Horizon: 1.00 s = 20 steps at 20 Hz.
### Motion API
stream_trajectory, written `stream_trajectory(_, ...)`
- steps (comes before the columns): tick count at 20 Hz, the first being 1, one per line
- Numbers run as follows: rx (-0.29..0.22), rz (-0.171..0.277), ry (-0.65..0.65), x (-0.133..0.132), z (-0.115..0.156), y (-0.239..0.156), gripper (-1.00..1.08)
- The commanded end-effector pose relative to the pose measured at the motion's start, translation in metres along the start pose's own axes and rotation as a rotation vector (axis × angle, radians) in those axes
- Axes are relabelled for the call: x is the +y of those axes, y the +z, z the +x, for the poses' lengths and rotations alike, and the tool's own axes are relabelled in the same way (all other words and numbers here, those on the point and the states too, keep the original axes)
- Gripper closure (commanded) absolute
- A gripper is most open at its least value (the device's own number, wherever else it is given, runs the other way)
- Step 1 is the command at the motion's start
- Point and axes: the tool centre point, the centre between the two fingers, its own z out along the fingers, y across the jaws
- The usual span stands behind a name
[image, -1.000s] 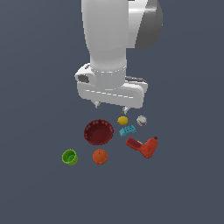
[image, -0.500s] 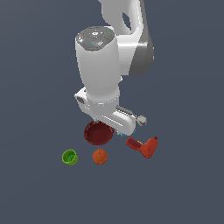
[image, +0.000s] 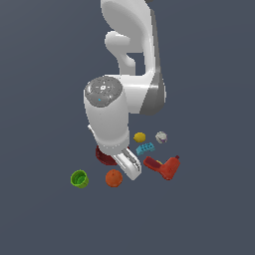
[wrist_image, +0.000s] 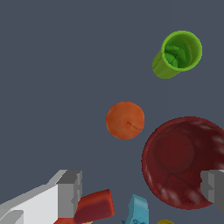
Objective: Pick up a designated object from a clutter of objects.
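The pick is not yet done: the orange ball [wrist_image: 125,120] lies free on the floor and nothing is held. The gripper [wrist_image: 142,188] has its jaws spread wide, with no object between them. The ball is not in the gap; it lies ahead of the jaws, apart from both fingers, between the green cup [wrist_image: 178,54] and the dark red bowl [wrist_image: 175,175]. Aligning, descending, closing and lifting are left.

Orange ball [wrist_image: 125,120], plain and bright. Dark red bowl [wrist_image: 183,162], glossy. Green cup [wrist_image: 177,54]. Red drill [image: 163,167], blue brick [image: 145,148], yellow lemon [image: 140,137], whitish ball [image: 161,137], all on slate-grey ground.
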Motion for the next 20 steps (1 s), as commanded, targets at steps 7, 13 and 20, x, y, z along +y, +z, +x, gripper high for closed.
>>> stream_trajectory(7, 0.007, -0.019, 0.214, 0.0, 0.02, 0.052, -0.92)
stream_trajectory(13, 0.012, -0.027, 0.3, 0.001, 0.027, 0.074, -0.92)
stream_trajectory(20, 0.015, -0.03, 0.335, 0.002, 0.03, 0.083, -0.92)
